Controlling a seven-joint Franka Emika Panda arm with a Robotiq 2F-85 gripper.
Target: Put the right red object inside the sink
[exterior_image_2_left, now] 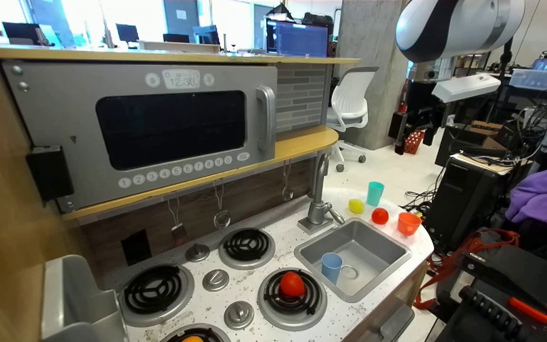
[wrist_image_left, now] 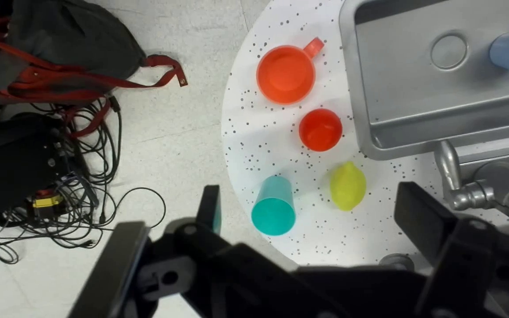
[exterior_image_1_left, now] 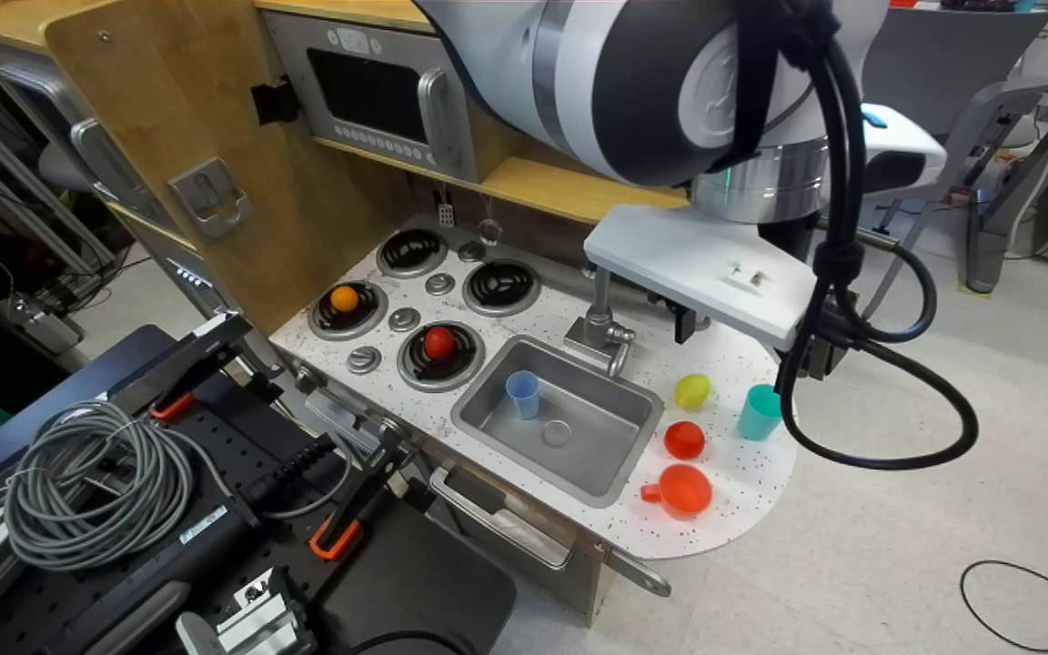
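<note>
A claw [wrist_image_left: 311,210] hangs with jaws spread wide; the small red piece [wrist_image_left: 320,130] sits on the counter [wrist_image_left: 254,132], just beside the sink [wrist_image_left: 396,88]. Inside sits a blue cup [exterior_image_1_left: 523,395]

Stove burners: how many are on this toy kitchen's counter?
4, all in an exterior view: front-left burner under an orange ball, front-right burner under a red toy, back-left burner, back-right burner.
</note>
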